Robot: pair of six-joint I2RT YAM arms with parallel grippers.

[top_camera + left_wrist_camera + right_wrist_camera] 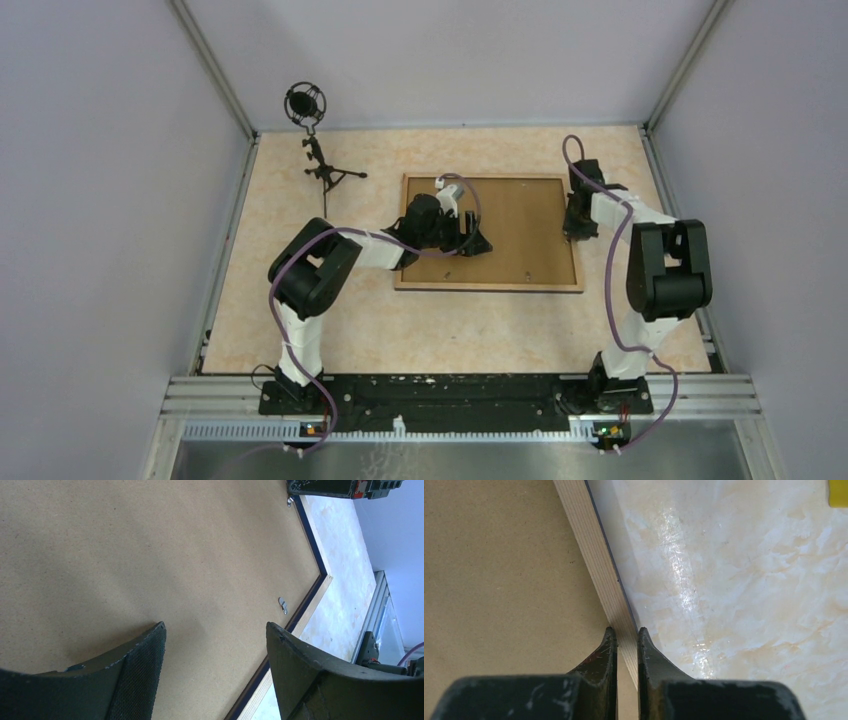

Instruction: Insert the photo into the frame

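Pale grey walls enclose a beige marbled table (300,335).

The right gripper (626,635) is clenched on the frame (594,565). Its two dark fingers pinch the frame's right rail, one on the inner side and one on the outer side. In the right wrist view the rail shows light, layered wood with a thin dark blue line along its outer edge.

The left gripper (215,630) is released, its fingers spread wide with nothing between them. It points mostly sideways, to the right, with its fingertips over the middle of the brown backing board (150,555). Whether it touches the board cannot be told.

The backing board fills the frame, which lies flat, back side up, near the middle of the table and somewhat closer to the far edge. A small metal turn clip (283,605) sits on the board by the dark blue rail.

A microphone on a small tripod (306,105) stands at the far left corner of the table.
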